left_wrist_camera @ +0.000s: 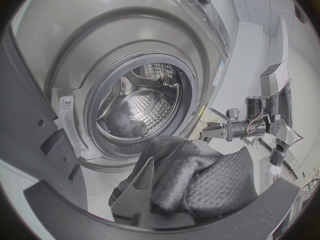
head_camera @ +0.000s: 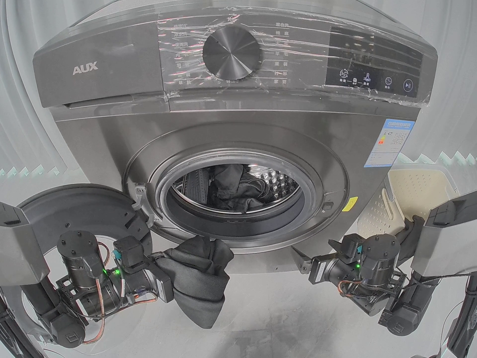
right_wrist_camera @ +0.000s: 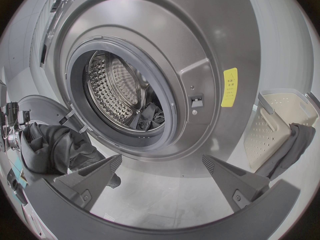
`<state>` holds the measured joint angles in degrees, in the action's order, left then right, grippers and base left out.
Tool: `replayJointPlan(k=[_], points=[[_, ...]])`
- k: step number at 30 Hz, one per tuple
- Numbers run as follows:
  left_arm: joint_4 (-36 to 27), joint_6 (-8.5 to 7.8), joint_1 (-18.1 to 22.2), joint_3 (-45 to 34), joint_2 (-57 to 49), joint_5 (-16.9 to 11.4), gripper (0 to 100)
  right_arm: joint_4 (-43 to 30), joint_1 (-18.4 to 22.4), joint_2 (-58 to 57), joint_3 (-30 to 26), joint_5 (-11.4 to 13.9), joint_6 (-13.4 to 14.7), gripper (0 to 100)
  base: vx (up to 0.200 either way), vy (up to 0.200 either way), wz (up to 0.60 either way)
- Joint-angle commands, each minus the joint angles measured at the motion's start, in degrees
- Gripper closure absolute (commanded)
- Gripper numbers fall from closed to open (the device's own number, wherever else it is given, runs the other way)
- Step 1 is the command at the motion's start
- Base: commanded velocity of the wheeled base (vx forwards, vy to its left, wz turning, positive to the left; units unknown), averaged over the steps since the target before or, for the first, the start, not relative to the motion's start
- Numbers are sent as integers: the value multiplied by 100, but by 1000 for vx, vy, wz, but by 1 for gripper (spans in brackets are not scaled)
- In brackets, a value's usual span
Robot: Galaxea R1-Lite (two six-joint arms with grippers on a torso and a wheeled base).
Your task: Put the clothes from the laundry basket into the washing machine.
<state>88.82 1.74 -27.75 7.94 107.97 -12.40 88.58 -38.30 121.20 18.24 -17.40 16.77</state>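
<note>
At far left, the washer door stands swung fully open, leaving the drum mouth unobstructed. Beside it, my left gripper is clamped on a dark grey knit garment. The garment hangs in a bunch just below and in front of the door seal's lower lip, with a loose tail drooping toward the floor.

Centre: the washing machine, with dark clothes already lying low in the drum. To load well, I judge that the bundle must be raised above the lip and carried deep past the seal before I let go. Otherwise the hanging tail may drape over the rim or catch at the hinge side.

At right, my right gripper hovers empty with its fingers spread wide, near the machine's lower right front. Far right: the cream laundry basket stands beside the machine, with one more dark garment draped over its rim. I judge that piece to be the right arm's next pick.
</note>
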Motion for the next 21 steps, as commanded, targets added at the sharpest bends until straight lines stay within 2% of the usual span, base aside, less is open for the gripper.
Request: replayJointPlan(k=[1,7,11,14,15,16,18,21], points=[[4,10,-12,-3,48,1,100,2,-11,0,-4,-1,1,0,0,0,0],[4,1,-73,15,92,1,100,2,-54,0,-22,-1,1,0,0,0,0],[4,10,-381,41,92,9,100,2,-239,-88,-66,-18,1,0,0,0,0],[4,98,-653,138,154,97,100,2,-318,-123,-75,-27,1,0,0,0,0],[4,160,-767,235,268,247,100,2,-353,-132,-92,-36,1,0,0,0,0],[4,291,-873,393,435,326,100,2,-397,-140,-163,-36,1,0,0,0,0],[-5,353,-934,586,611,308,100,2,-424,-140,-198,-27,1,0,0,0,0],[4,291,-926,999,1042,317,100,2,-432,-132,-198,-27,1,0,0,0,0]])
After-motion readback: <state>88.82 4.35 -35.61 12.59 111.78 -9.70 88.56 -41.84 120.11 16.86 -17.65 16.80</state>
